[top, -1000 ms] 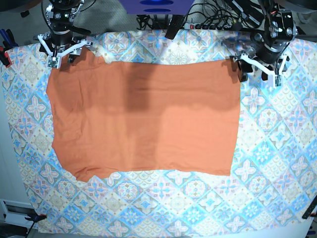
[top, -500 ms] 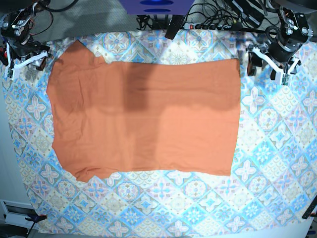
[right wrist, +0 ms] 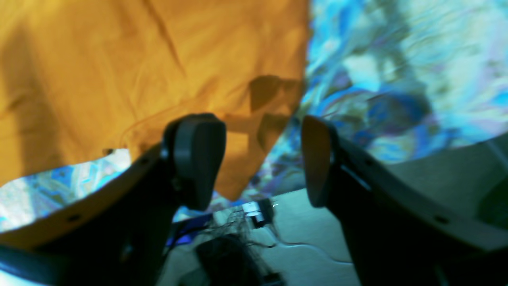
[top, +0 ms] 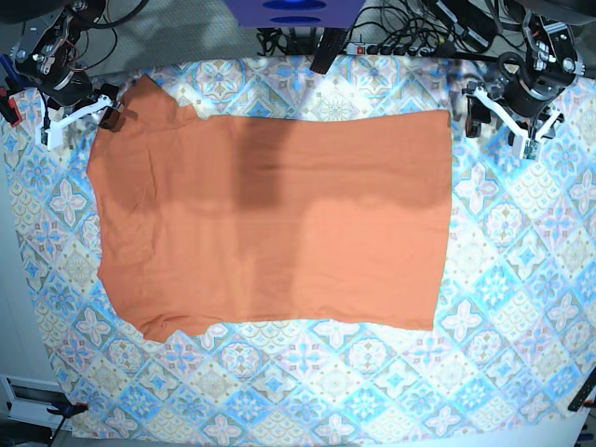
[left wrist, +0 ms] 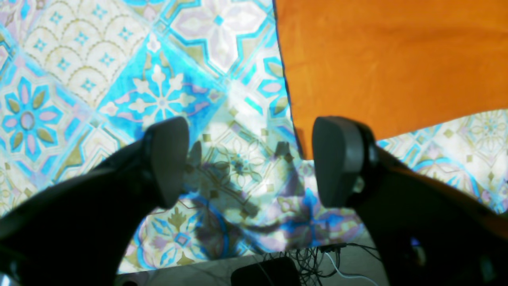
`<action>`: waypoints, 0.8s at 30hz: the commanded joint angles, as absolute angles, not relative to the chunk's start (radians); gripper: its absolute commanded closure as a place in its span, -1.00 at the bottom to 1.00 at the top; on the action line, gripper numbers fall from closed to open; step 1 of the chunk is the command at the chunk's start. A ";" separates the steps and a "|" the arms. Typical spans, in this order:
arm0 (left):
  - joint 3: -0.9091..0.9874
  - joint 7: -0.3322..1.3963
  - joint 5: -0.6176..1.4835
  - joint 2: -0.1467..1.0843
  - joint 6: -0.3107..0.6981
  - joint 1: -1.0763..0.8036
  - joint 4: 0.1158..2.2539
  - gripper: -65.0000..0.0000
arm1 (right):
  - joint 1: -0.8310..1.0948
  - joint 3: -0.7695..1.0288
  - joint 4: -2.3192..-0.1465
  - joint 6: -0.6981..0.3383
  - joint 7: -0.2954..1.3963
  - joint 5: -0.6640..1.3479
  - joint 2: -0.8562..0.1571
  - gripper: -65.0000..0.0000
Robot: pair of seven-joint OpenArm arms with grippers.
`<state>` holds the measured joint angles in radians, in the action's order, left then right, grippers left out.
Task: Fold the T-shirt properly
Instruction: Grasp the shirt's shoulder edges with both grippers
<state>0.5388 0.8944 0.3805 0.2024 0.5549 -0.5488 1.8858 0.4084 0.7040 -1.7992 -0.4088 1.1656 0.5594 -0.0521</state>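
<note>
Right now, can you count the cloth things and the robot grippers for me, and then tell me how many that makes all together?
T-shirts: 1, the orange T-shirt
Tablecloths: 1, the tile-patterned tablecloth
Grippers: 2, the left gripper and right gripper
Total: 4

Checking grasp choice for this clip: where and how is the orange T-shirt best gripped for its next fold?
Probably by the sleeve tip of the T-shirt, the pointed corner jutting out at the far left of the base view. The right gripper could come from above, one finger either side of that narrow point, since the cloth lies flat and offers little height to grab.
</note>
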 commanded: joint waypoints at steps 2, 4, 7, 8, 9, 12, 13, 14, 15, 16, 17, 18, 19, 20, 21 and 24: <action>0.545 0.878 0.389 0.216 0.559 -0.550 1.900 -0.45 | 0.387 0.710 -1.776 -0.412 1.150 0.570 -0.071 -0.03; 0.545 0.878 0.390 0.216 0.559 -0.550 1.900 -0.45 | 0.377 0.710 -1.744 -0.412 1.150 0.568 -0.071 -0.03; 0.545 0.878 0.390 0.216 0.559 -0.550 1.900 -0.46 | 0.369 0.713 -1.709 -0.412 1.145 0.565 -0.071 -0.03; 0.545 0.878 0.390 0.216 0.559 -0.550 1.900 -0.46 | 0.369 0.714 -1.701 -0.412 1.144 0.552 -0.071 -0.03; 0.545 0.878 0.390 0.216 0.559 -0.550 1.899 -0.46 | 0.369 0.714 -1.696 -0.410 1.142 0.526 -0.071 -0.02; 0.545 0.878 0.390 0.216 0.561 -0.550 1.899 -0.46 | 0.367 0.716 -1.695 -0.410 1.142 0.446 -0.068 -0.02; 0.545 0.878 0.390 0.216 0.561 -0.550 1.899 -0.46 | 0.366 0.714 -1.695 -0.410 1.141 0.427 -0.067 -0.02; 0.545 0.878 0.390 0.216 0.561 -0.550 1.899 -0.46 | 0.354 0.713 -1.693 -0.410 1.141 0.415 -0.067 -0.02; 0.545 0.878 0.389 0.216 0.561 -0.550 1.899 -0.46 | 0.335 0.713 -1.687 -0.412 1.141 0.410 -0.067 -0.02; 0.545 0.878 0.389 0.216 0.561 -0.550 1.899 -0.46 | 0.326 0.714 -1.676 -0.420 1.141 0.407 -0.067 -0.02; 0.545 0.878 0.389 0.216 0.561 -0.550 1.899 -0.46 | 0.320 0.716 -1.656 -0.435 1.141 0.406 -0.067 -0.02; 0.545 0.878 0.389 0.216 0.561 -0.549 1.899 -0.47 | 0.317 0.716 -1.635 -0.447 1.141 0.406 -0.067 -0.02; 0.545 0.878 0.389 0.216 0.561 -0.549 1.899 -0.47 | 0.311 0.716 -1.610 -0.458 1.141 0.406 -0.067 -0.02; 0.545 0.878 0.389 0.216 0.561 -0.549 1.899 -0.47 | 0.300 0.716 -1.581 -0.470 1.141 0.406 -0.067 -0.02; 0.545 0.878 0.389 0.216 0.561 -0.549 1.899 -0.47 | 0.289 0.717 -1.557 -0.490 1.139 0.406 -0.067 -0.02; 0.545 0.878 0.389 0.216 0.561 -0.549 1.899 -0.47 | 0.278 0.719 -1.501 -0.549 1.124 0.404 -0.070 -0.02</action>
